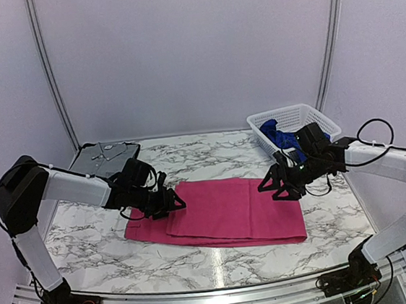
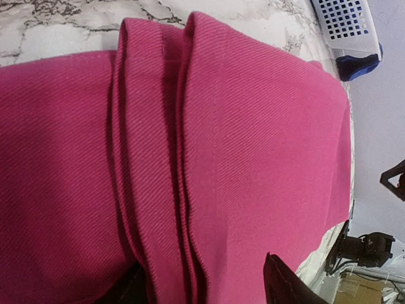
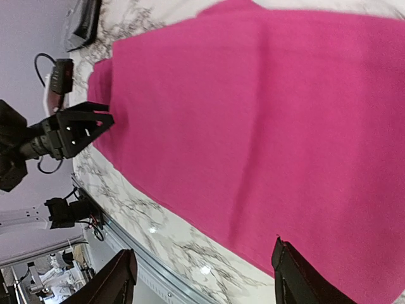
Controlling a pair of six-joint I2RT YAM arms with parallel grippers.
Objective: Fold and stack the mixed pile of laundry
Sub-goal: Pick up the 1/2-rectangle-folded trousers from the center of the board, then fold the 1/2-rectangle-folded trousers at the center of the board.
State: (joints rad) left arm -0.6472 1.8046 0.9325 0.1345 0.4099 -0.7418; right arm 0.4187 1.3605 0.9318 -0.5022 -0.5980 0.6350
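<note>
Two of the garments lie well apart. The magenta garment (image 1: pixel 231 211) is folded flat in the middle of the worktop (image 1: pixel 189 157). The blue garment (image 1: pixel 280 138) sits bunched in the white basket (image 1: pixel 313 111) at the right rear.

The left gripper (image 1: pixel 176 204) has its jaws apart astride the stacked fold edges at the cloth's left end. The right gripper (image 1: pixel 278 188) hangs over the right end, jaws apart, holding nothing.

If the left jaws pinch only the top layer, the lower folds would likely slide out and the fold open. A pull by one arm alone could skew the rectangle.

The left wrist view shows several layered edges that the top view flattens into one seam. The top and right wrist views show the grey folded shirt (image 1: pixel 106 158) at the left rear.
</note>
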